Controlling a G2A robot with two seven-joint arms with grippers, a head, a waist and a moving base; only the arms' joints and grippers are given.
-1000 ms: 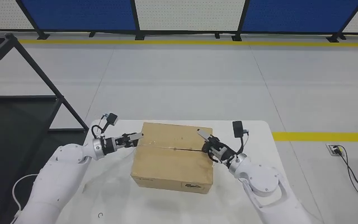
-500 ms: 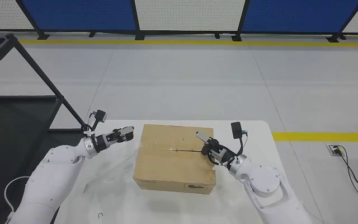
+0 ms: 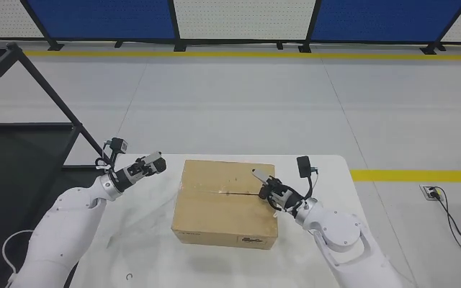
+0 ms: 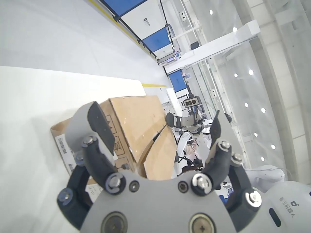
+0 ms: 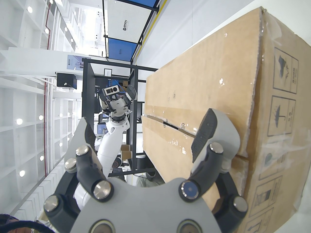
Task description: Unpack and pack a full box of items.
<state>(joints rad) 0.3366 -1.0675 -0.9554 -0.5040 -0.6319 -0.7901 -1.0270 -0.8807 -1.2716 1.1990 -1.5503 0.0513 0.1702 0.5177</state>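
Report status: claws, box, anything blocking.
Left claw open, apart from cardboard box, off its left end. Right claw open at seam's right end. Flaps closed, tape scraps along seam.

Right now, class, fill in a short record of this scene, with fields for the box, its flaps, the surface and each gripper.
Box: brown cardboard, resting on the white table
Flaps: down, with the seam across the top slightly parted
Left gripper: open, holding nothing, apart from one end of the box
Right gripper: open, holding nothing, at the other end by the seam
Stage: box not yet opened
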